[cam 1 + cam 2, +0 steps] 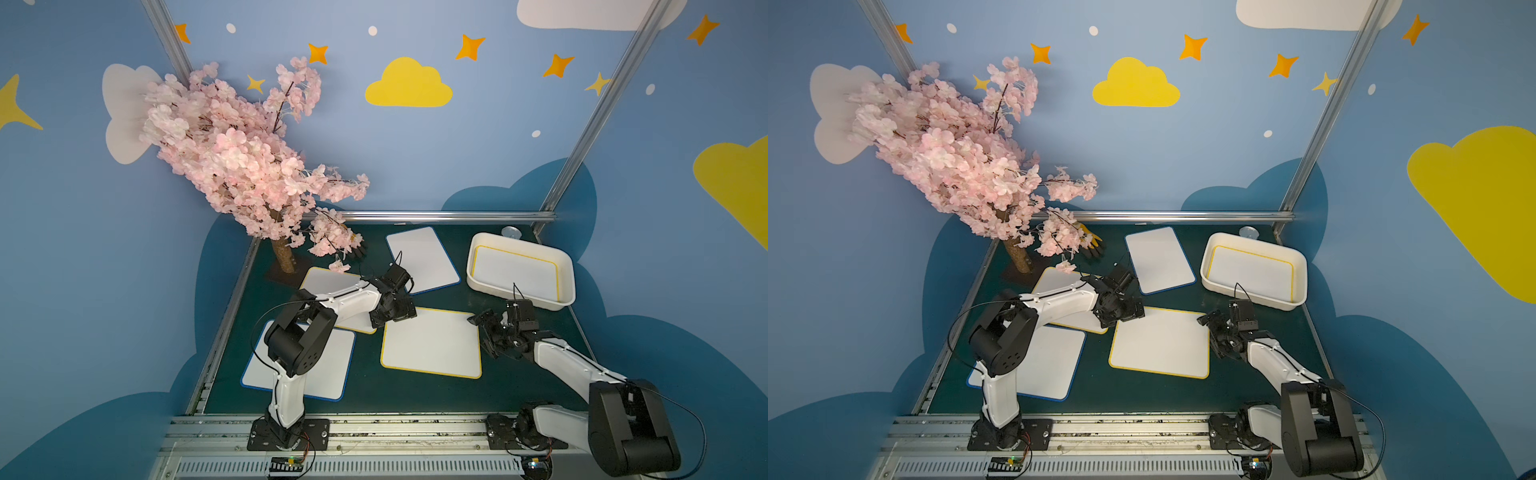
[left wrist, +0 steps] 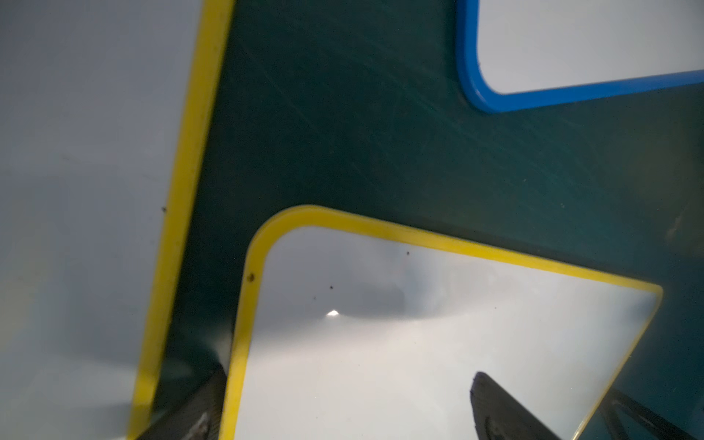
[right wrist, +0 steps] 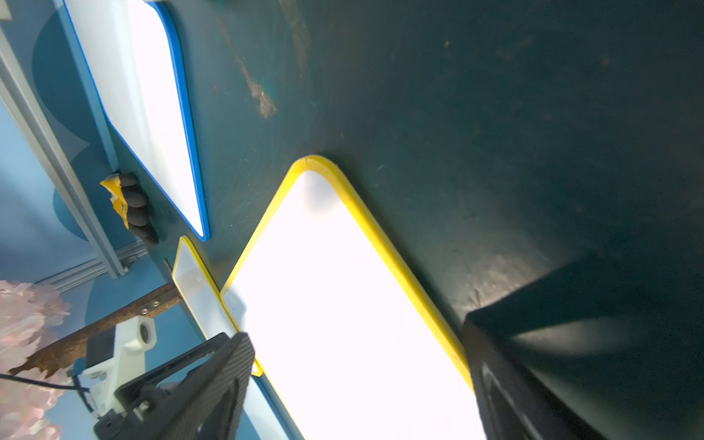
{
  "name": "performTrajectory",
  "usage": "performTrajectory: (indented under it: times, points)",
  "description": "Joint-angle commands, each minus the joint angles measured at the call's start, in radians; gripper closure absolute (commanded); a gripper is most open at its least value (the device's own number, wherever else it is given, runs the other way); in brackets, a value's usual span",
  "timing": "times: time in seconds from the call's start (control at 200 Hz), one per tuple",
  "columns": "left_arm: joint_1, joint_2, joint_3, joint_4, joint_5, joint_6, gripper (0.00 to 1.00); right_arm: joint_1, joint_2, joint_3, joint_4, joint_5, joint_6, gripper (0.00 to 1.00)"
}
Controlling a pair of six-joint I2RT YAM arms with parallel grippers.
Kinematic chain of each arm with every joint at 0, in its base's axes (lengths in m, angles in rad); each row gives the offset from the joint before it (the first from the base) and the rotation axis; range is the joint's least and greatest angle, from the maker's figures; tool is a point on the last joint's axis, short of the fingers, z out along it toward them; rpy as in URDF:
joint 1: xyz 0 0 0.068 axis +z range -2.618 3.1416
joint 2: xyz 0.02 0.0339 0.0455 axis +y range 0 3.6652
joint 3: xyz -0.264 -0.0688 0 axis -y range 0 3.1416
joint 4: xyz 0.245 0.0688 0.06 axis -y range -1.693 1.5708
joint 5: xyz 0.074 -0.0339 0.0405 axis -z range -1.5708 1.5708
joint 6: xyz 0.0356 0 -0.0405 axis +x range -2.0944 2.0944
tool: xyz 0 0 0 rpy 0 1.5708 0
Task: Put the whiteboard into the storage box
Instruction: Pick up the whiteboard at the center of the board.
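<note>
Four whiteboards lie loose on the green table, while a fifth board sits flat inside the white storage box at the far right. The yellow-edged whiteboard at centre looks to be next. The left arm is poised at its far corner and the right arm at its box-side edge. Both have jaws spread and empty, straddling the rim, probably because so flat a board offers only its edge to pinch.
</note>
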Motion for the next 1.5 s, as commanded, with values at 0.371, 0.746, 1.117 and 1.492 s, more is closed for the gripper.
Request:
performTrajectory:
  times: [0.371, 0.746, 1.117, 1.492]
  points:
    - [-0.050, 0.078, -0.056, 0.017, 0.279, -0.054, 0.00, -0.029, 0.042, -0.081, 0.005, -0.347, 0.055, 0.13]
    - [-0.044, 0.073, -0.056, 0.016, 0.278, -0.056, 0.00, -0.039, -0.041, -0.050, -0.035, -0.366, -0.024, 0.13]
    - [-0.034, 0.070, -0.057, 0.011, 0.273, -0.059, 0.00, -0.040, -0.124, -0.024, -0.069, -0.332, -0.127, 0.15]
    - [-0.027, 0.064, -0.055, 0.010, 0.272, -0.063, 0.00, -0.037, -0.232, -0.073, 0.040, -0.330, -0.157, 0.42]
